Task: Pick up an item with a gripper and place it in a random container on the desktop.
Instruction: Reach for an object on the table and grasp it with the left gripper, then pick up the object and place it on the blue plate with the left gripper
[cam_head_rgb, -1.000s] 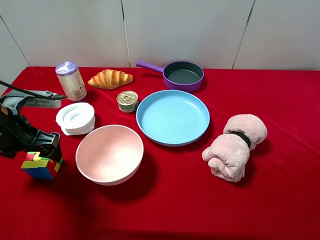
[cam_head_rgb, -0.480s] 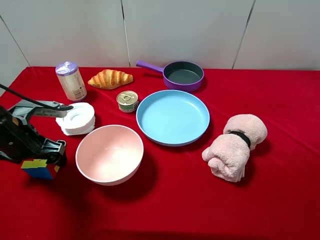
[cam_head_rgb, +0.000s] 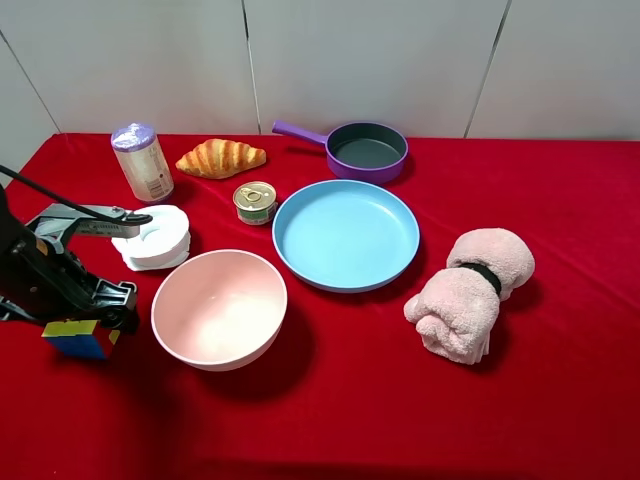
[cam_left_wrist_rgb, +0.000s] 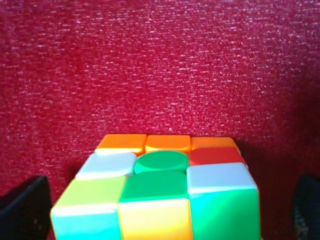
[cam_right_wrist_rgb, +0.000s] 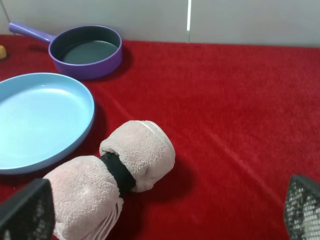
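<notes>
At the front left of the red desktop (cam_head_rgb: 350, 410) sits the puzzle cube (cam_head_rgb: 76, 338), resting on the cloth, with the left gripper (cam_head_rgb: 90, 306) lowered over it. The left wrist view alone shows the fit: a dark fingertip at each side of the cube, a strip of red cloth visible between each and the cube, so the jaws are spread wide and grip nothing. The grasp appears not yet made; closing, lifting, carrying and placing are all left. The high view alone shows the route: a pink bowl (cam_head_rgb: 218, 305) just beside the cube, then the empty light-blue plate (cam_head_rgb: 346, 235) farther back. The right gripper (cam_right_wrist_rgb: 164, 206), seen only from its own wrist, is wide open and empty near a rolled pink towel (cam_right_wrist_rgb: 107, 187).
</notes>
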